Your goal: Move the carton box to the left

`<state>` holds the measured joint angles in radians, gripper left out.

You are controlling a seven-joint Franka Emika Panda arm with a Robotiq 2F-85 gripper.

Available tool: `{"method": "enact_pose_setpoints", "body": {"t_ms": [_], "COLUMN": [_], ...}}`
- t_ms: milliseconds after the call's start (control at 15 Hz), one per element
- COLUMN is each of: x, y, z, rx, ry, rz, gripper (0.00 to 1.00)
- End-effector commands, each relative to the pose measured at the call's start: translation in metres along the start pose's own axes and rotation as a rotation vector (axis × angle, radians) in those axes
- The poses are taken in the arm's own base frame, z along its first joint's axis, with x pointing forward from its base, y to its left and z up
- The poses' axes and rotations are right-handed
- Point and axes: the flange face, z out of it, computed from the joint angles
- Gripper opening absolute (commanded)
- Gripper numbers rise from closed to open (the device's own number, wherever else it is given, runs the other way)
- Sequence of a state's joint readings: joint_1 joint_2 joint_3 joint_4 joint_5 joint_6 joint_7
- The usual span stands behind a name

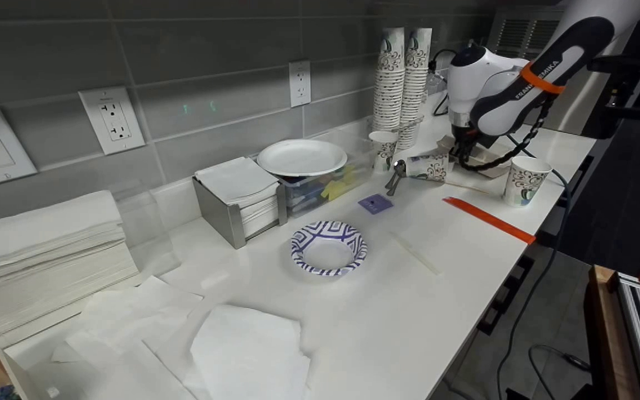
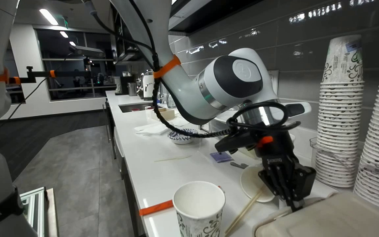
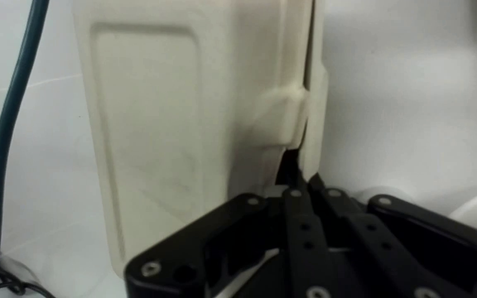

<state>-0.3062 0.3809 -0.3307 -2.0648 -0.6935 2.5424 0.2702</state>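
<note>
You're likely at the grasp — your tool closed on the rim of the carton box, which lies at its ten o'clock in the wrist view — so next comes a gentle lift leftward, minding the toppled cup.

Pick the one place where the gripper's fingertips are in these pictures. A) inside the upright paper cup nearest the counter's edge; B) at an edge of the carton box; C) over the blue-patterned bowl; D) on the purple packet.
B: the wrist view shows the gripper pinched together at one edge of the carton box, with its thin lip between the two sides.
</note>
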Motion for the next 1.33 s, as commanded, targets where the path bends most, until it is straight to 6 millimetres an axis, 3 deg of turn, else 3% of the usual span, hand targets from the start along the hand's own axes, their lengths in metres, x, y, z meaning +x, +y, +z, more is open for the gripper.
{"method": "enact_pose_setpoints", "body": {"t_ms": [0, 333, 533, 933, 1267], "x": [-0.005, -0.012, -0.031, -0.08, -0.128], "y": [0.002, 0.02, 0.022, -0.01, -0.042], "z": [-0.036, -0.072, -0.097, -0.156, -0.185], "rx": [0.002, -0.067, -0.079, -0.14, -0.11], "ry": [0.015, 0.042, 0.028, 0.074, 0.13], "rz": [0.028, 0.041, 0.029, -0.111, -0.206], "gripper": [0.01, 0.01, 0.01, 0.01, 0.01]}}
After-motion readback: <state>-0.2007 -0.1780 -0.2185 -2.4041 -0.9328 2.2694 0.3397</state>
